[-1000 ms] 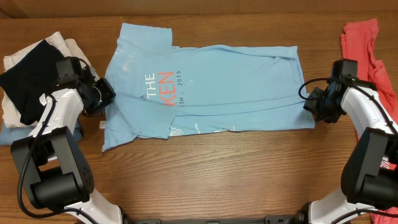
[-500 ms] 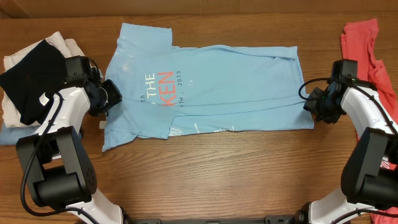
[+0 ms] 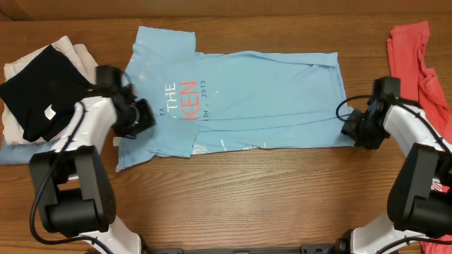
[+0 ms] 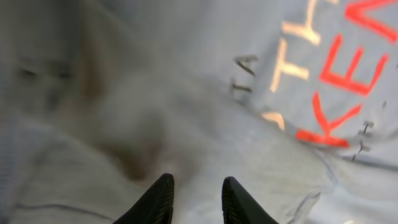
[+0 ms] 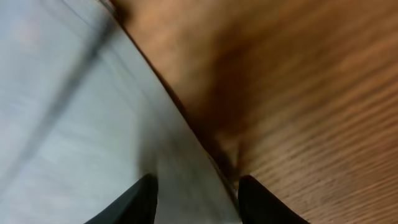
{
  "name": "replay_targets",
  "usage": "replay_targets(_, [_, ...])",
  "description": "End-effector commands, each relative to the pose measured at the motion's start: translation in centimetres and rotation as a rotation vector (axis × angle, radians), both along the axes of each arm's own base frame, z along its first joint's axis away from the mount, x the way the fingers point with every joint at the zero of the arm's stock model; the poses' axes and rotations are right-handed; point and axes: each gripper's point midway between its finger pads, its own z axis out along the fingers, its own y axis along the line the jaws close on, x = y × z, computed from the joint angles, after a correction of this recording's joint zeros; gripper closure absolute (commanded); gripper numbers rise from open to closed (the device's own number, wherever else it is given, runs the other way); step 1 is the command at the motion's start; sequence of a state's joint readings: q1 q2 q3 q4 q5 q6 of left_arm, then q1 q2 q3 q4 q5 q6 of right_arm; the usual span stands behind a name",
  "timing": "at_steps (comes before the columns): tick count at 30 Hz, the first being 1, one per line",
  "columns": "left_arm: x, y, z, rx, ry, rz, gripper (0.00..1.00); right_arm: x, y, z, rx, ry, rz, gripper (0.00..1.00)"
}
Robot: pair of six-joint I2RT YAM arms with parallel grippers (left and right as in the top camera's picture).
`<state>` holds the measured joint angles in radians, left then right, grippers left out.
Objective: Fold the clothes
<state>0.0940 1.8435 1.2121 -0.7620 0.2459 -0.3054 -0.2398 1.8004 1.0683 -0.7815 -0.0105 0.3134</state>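
Observation:
The light blue T-shirt lies flat across the table, collar to the left, with its red and white lettering facing up. My left gripper hovers over the shirt's left part beside the lettering. Its fingers stand a little apart above the cloth with nothing pinched. My right gripper is at the shirt's lower right hem corner. It is open, and the hem edge runs between its fingers. A coral-red shirt lies at the far right edge.
A black garment with a white tag lies on cream cloth and blue denim at the far left. Bare wooden table stretches in front of the shirt.
My left gripper has moved right, from the shirt's left edge onto the cloth near the lettering, and its jaws have parted. The right gripper has shifted slightly toward the hem corner.

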Motion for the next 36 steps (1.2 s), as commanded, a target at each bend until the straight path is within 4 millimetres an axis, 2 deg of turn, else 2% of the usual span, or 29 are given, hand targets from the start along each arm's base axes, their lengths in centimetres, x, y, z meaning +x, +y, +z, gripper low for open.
replay_targets(1, [-1.0,-1.2,0.2,0.084,-0.002,-0.089,0.7,-1.7,0.4,-1.4,0.003,0.04,-0.026,0.54])
replay_targets(4, [-1.9,-1.9,-0.5,0.114,0.025,-0.11,0.7,-2.7,0.6,-2.2,0.008,0.061,-0.025,0.54])
replay_targets(5, [-2.2,-1.9,-0.8,0.126,0.035,-0.108,0.69,-3.0,0.7,-2.3,0.009,0.068,-0.025,0.58])
replay_targets(8, [-3.1,-1.6,-1.5,0.158,0.064,-0.108,0.7,-3.6,0.8,-2.5,0.014,0.093,-0.026,0.92])
replay_targets(9, [-3.5,-1.4,-1.7,0.166,0.075,-0.107,0.7,-3.8,0.8,-2.5,0.016,0.101,-0.027,0.96])
replay_targets(17, [-5.9,-0.8,-3.5,0.2,0.142,-0.105,0.69,-8.1,-1.9,-2.1,-0.102,0.263,-0.247,0.96])
replay_targets(23, [-6.2,-0.6,-4.0,0.207,0.143,-0.102,0.69,-11.0,-1.9,-2.2,-0.131,0.361,-0.299,0.96])
replay_targets(26, [-6.1,-0.2,-4.0,0.231,0.144,-0.076,0.69,-12.3,-1.7,-2.9,-0.137,0.384,-0.319,0.96])
replay_targets(30, [-5.6,-0.2,-4.0,0.229,0.125,-0.064,0.69,-12.6,-1.4,-4.1,-0.129,0.36,-0.322,0.96])
replay_targets(36, [-4.9,-1.1,-3.9,0.175,0.094,-0.059,0.66,-12.1,-1.5,-4.3,-0.131,0.336,-0.323,0.96])
